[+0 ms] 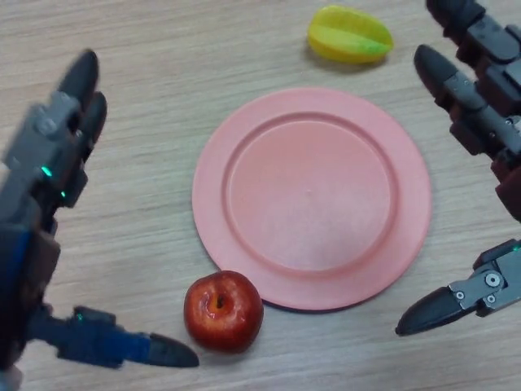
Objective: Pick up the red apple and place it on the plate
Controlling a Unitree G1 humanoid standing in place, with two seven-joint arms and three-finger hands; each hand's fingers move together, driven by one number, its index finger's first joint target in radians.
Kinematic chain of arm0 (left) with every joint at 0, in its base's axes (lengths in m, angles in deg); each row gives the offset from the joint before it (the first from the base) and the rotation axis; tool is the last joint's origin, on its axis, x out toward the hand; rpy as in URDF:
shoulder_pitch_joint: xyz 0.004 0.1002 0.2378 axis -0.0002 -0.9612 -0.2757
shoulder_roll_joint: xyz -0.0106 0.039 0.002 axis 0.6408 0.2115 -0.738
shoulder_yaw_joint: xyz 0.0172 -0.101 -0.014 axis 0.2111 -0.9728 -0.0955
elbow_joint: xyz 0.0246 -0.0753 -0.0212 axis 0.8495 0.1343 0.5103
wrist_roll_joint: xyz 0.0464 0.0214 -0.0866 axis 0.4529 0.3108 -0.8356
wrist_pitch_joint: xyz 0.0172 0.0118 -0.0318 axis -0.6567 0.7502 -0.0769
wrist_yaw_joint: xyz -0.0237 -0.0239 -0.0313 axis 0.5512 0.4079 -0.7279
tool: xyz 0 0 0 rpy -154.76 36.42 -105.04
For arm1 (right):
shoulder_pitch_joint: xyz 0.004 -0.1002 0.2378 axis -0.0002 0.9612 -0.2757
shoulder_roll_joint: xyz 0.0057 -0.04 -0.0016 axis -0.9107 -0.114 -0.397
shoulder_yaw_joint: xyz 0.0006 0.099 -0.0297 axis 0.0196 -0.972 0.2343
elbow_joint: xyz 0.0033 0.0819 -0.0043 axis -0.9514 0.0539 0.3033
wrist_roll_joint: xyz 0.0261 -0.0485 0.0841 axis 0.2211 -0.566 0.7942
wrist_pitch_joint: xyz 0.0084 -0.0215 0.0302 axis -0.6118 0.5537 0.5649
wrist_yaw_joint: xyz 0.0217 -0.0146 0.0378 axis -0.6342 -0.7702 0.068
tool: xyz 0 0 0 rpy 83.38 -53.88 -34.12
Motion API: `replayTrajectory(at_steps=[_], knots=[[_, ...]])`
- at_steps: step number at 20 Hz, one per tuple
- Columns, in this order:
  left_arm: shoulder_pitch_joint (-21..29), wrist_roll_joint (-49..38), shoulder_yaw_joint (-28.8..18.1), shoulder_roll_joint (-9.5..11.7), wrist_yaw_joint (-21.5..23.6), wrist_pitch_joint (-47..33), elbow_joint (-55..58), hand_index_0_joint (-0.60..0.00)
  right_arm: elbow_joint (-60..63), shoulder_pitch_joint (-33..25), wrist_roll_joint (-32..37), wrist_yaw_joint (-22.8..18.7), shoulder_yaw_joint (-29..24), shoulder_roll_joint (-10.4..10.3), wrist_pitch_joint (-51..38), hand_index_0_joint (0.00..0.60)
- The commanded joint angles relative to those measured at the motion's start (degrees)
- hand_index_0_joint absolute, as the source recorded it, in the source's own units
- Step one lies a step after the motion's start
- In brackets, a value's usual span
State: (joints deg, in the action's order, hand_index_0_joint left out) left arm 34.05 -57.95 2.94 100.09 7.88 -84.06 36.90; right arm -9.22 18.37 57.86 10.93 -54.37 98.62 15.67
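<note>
A red apple [223,311] sits upright on the wooden table, just off the near-left rim of the pink plate [407,204]. The plate holds nothing. My left hand [50,155] is at the left, open with straight fingers, and its thumb [122,348] points at the apple from the left, a short gap away. My right hand [480,114] is at the right edge, open, fingers beside the plate's far-right rim, thumb [456,300] near its near-right rim. Neither hand touches anything.
A yellow-green star fruit [350,34] lies on the table beyond the plate, near the far edge of the view and close to the right hand's fingers.
</note>
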Motion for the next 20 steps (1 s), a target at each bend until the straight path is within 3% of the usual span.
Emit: replayTrajectory(at_steps=[1,5,8,10,11,12,13,20], knots=[[-1.94,5.41,1.12,0.78,4.90,-16.97,-4.13,0.000,-3.00,-1.45,1.00,-0.03,-4.15,0.68,-4.90,0.000],[-0.61,19.00,8.40,1.01,6.04,-11.76,-9.63,0.000,-2.91,-2.64,0.34,1.80,-6.08,-1.38,-4.30,0.000],[1.57,30.76,12.04,2.27,9.08,-10.17,-14.10,0.000,-2.02,-2.85,-2.11,3.81,-5.48,-1.73,-5.33,0.000],[2.36,33.24,12.77,2.46,10.22,-9.65,-15.20,-0.200,-1.82,-2.84,-2.55,4.23,-5.56,-1.84,-5.42,0.000],[3.06,35.35,13.34,2.97,10.88,-9.93,-16.18,-0.351,-1.80,-2.91,-2.73,4.41,-5.77,-1.87,-5.22,0.000],[3.64,37.94,13.82,3.74,10.82,-10.70,-17.16,-0.450,-1.95,-3.05,-2.84,4.48,-5.91,-1.86,-4.87,0.000],[5.91,47.20,14.63,5.98,8.35,-13.77,-20.16,-0.599,-2.68,-3.82,-3.61,4.03,-5.11,-1.81,-4.09,0.000],[8.33,40.60,10.52,4.79,-2.31,-11.55,-12.49,-0.600,-3.00,-5.19,-2.98,1.70,-2.86,-0.78,-2.87,0.000]])
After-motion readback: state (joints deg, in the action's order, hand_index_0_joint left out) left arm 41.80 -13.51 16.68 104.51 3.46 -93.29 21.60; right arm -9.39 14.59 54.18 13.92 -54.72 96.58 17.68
